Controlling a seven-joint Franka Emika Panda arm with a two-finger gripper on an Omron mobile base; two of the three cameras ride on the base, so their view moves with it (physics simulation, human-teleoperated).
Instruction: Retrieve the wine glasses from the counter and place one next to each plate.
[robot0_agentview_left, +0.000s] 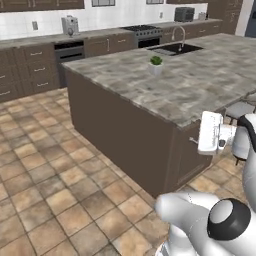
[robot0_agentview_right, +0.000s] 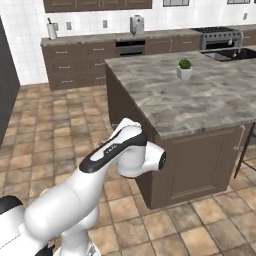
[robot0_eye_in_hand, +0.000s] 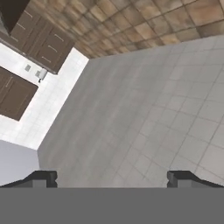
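From the left base view, my hand (robot0_agentview_left: 210, 132) hangs beside the island (robot0_agentview_left: 200, 85), just off its near corner, above the tiled floor (robot0_agentview_left: 50, 190). A small potted plant (robot0_agentview_left: 156, 65) stands toward the island's far end, near the sink (robot0_agentview_left: 175, 48). The counter (robot0_agentview_left: 45, 40) runs along the back wall with a toaster (robot0_agentview_left: 69, 25) on it; I can make out no wine glasses or plates there.

From the right base view, my arm (robot0_agentview_right: 120, 150) bends in front of the island's near end. The plant (robot0_agentview_right: 184, 69) sits mid-surface. On the counter (robot0_agentview_right: 100, 36), a paper towel roll stands at the left end.

In the hand view, my two fingertips (robot0_eye_in_hand: 43, 177) stand wide apart with nothing between them, over a rolled view of white wall tiles (robot0_eye_in_hand: 144, 113) and dark cabinets (robot0_eye_in_hand: 39, 39).
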